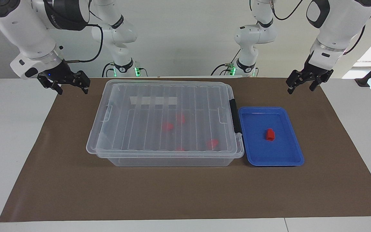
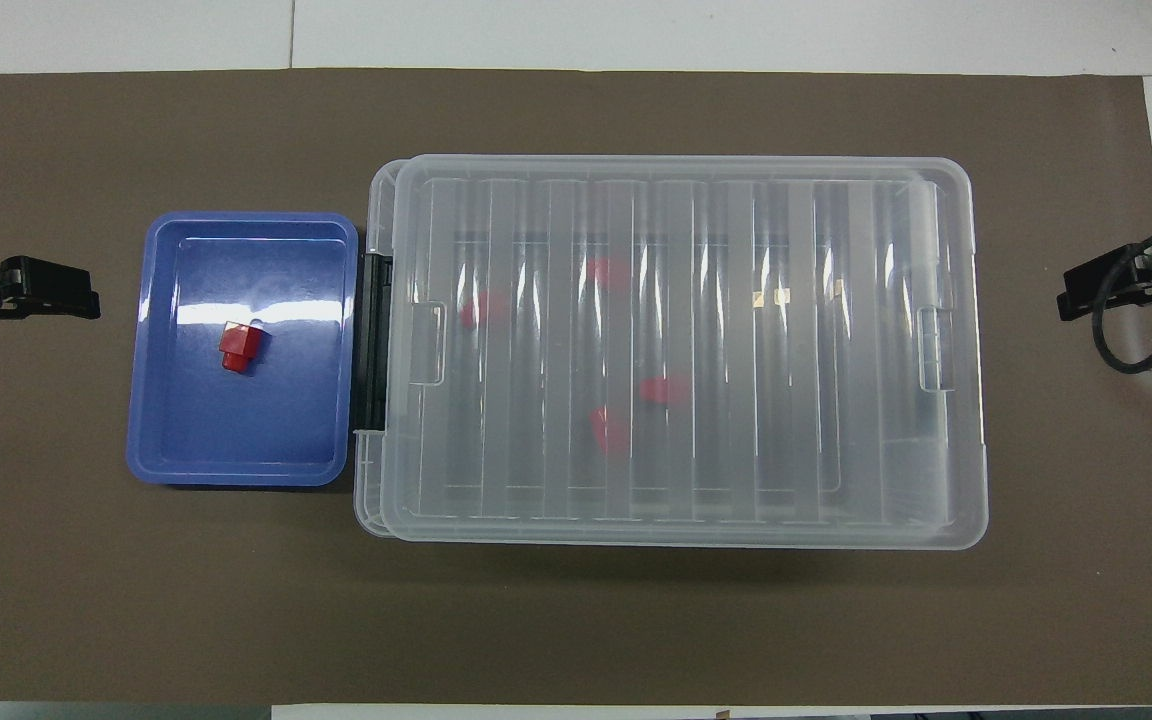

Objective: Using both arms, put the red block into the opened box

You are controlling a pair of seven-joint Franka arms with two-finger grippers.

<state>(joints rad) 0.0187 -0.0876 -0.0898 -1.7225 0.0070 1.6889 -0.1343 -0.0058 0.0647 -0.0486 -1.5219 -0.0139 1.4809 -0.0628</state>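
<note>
Left end effector [image 1: 308, 84] open, red block [image 1: 270, 134] well apart

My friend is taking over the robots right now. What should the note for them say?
Left pincer: open, empty, waiting over the left arm's end of the table.
Right pincer: open, empty, waiting over the right arm's end.
Small bright red plastic block: in the shallow blue plastic tray, beside the box.
Large clear plastic storage box: ribbed clear lid still on; several red blocks show inside.
Done: nothing yet.
Left: open the lid, put the block in.
</note>
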